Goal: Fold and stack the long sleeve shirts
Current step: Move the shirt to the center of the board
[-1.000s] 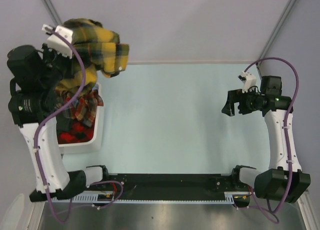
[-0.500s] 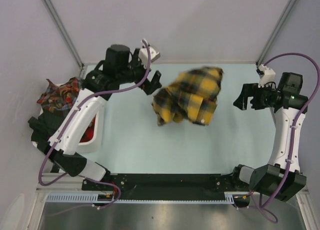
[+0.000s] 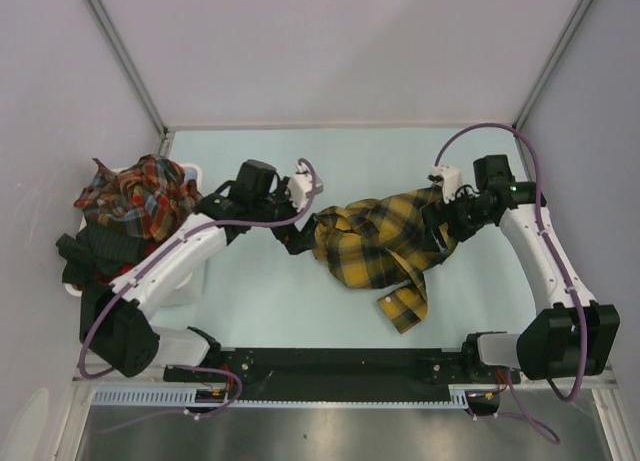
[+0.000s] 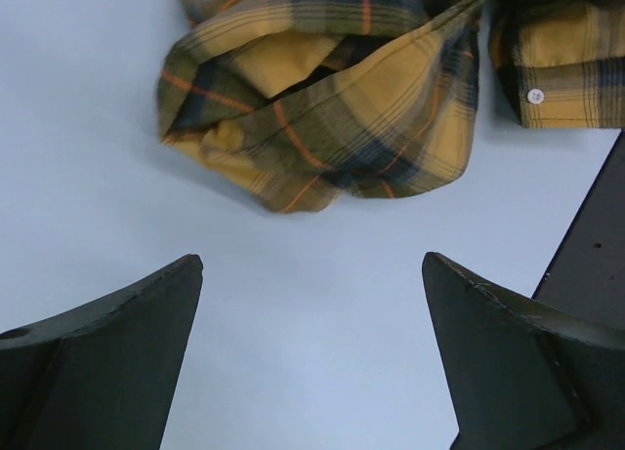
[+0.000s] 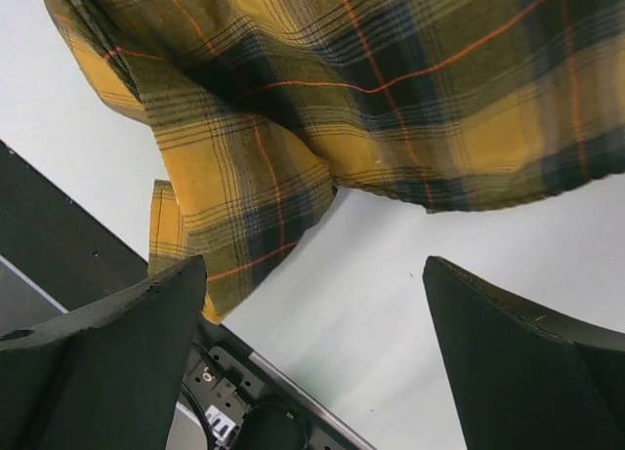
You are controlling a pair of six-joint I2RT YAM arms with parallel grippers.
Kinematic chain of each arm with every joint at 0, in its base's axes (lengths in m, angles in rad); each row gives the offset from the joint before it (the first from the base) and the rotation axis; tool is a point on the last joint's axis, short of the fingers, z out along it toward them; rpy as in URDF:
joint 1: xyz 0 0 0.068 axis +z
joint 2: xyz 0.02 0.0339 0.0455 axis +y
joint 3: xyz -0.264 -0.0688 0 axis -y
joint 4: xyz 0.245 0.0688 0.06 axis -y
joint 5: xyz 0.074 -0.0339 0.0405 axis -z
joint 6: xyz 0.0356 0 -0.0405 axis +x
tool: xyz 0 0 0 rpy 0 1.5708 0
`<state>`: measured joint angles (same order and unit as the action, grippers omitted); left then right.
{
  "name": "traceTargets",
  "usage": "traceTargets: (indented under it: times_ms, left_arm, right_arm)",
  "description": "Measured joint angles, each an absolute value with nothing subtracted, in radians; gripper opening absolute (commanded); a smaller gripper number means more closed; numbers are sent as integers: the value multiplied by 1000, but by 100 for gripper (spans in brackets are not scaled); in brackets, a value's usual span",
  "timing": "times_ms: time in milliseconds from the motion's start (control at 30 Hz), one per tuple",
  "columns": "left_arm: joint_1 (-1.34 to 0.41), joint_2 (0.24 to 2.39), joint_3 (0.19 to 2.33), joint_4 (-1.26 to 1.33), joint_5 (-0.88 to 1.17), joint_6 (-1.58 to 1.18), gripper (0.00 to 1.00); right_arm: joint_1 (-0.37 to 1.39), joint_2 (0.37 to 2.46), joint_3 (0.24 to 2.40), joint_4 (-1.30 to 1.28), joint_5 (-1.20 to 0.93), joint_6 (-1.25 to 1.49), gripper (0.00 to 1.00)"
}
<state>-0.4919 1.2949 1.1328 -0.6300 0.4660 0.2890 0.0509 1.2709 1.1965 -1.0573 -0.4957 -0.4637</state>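
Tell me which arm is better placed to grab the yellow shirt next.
Probably left: the left jaws stand open with a bunched edge of the mustard plaid shirt centred just ahead. The right jaws, also open, face a broad spread of cloth.

1. The top external view looks down from above and behind the arm bases. It is far enough off to take in the whole pale table [image 3: 270,291], both arms and the black rail [image 3: 330,364] at the near edge.
2. The left wrist view hangs close over the table, looking past the left gripper [image 4: 312,260] at the mustard plaid shirt [image 4: 342,99].
3. The right wrist view, equally near, looks past the right gripper [image 5: 312,265] at the shirt's opposite end.
4. All three share that shirt.
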Motion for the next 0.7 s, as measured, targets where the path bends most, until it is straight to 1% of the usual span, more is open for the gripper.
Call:
traceTargets:
  times_ms: [67, 167, 233, 367, 400, 433, 467, 500, 567, 600, 633, 700]
  left_arm:
    - [-553, 1348, 1123, -579, 473, 289, 100]
    - [-644, 1419, 1120, -524, 471, 288, 99]
    - [-711, 1451, 1121, -488, 454, 288, 99]
    - [-883, 1540, 1184, -443, 344, 313, 99]
    - [-910, 1559, 1197, -430, 327, 320, 94]
    - [-942, 1582, 1213, -418, 305, 328, 87]
    - [-962, 1600, 1222, -407, 287, 336, 77]
    - [-971, 1614, 1228, -403, 276, 342, 59]
    - [-978, 1644, 1242, -401, 254, 347, 39]
    - [-975, 1652, 1244, -402, 247, 353, 6]
    - [-973, 1654, 1244, -406, 246, 356, 0]
    - [-968, 1650, 1244, -414, 247, 356, 0]
  right_arm:
    - [73, 1301, 1185, -1041, -487, -453, 100]
    - [60, 1343, 1176, -1013, -480, -439, 100]
    - [17, 1368, 1179, -1000, -487, -434, 100]
    - [-89, 1451, 1217, -975, -482, -418, 98]
    - [-104, 1476, 1232, -968, -480, -415, 98]
    - [-112, 1500, 1243, -958, -479, -413, 98]
    - [-115, 1518, 1251, -955, -483, -411, 98]
    - [-116, 1530, 1254, -956, -494, -410, 98]
    - [-112, 1535, 1255, -969, -526, -411, 98]
    - [-107, 1531, 1255, -979, -549, -411, 98]
    - [-102, 1525, 1255, -984, -565, -411, 98]
    - [-81, 1502, 1253, -992, -595, -411, 98]
